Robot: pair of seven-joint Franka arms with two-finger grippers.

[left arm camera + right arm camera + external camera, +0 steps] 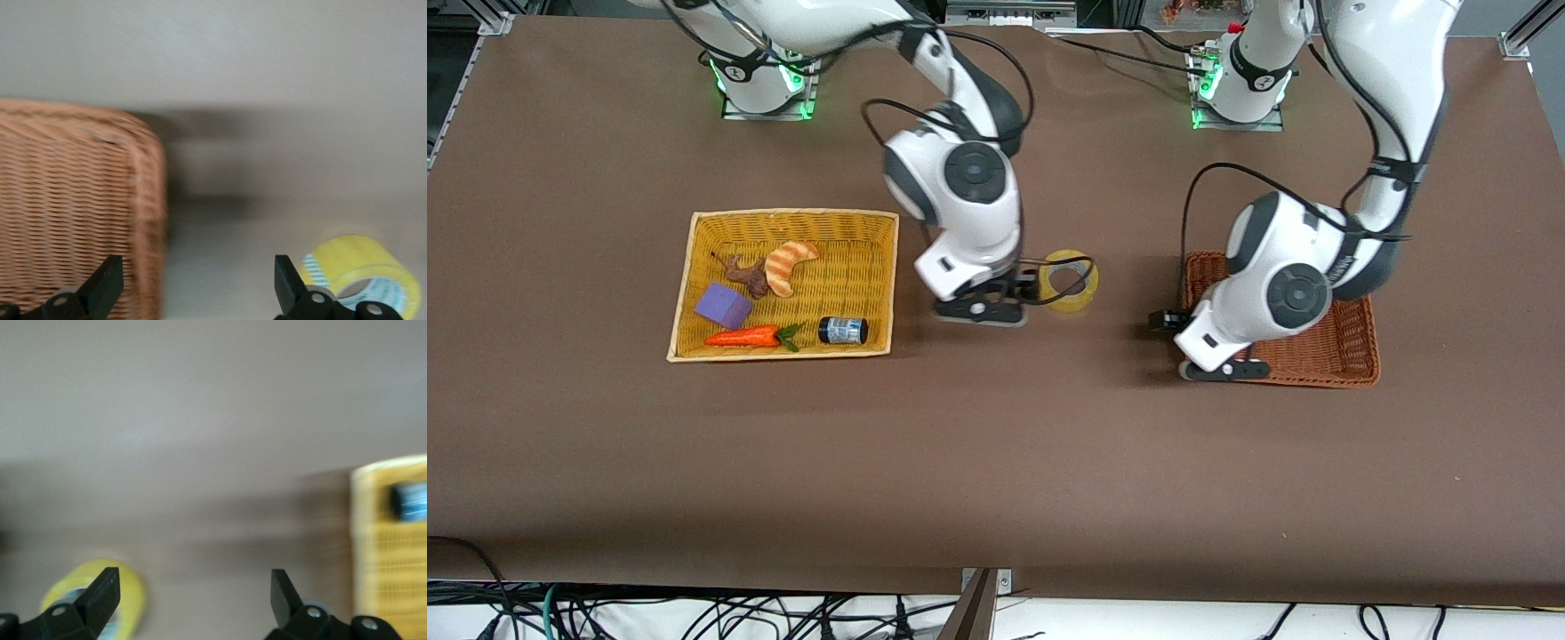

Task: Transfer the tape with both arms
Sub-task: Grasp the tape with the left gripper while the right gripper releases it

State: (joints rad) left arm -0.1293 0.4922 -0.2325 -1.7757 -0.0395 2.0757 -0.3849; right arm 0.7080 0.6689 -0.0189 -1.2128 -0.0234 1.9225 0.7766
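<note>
The tape (1069, 281), a yellowish ring-shaped roll, lies on the brown table between the two baskets. My right gripper (1009, 298) is raised above the table beside the tape, on the side toward the yellow basket. Its fingers are open and empty. In the right wrist view the tape (130, 590) shows just outside one fingertip of the right gripper (193, 587). My left gripper (1178, 333) is open and empty over the edge of the brown wicker basket (1325, 351). In the left wrist view the left gripper (197, 273) has the tape (363, 267) outside one finger.
A yellow wicker basket (871, 267) toward the right arm's end holds a toy croissant (790, 264), a purple block (724, 305), a carrot (745, 337), a brown figure and a small black jar (843, 331). The brown basket's rim (143, 200) lies under the left gripper.
</note>
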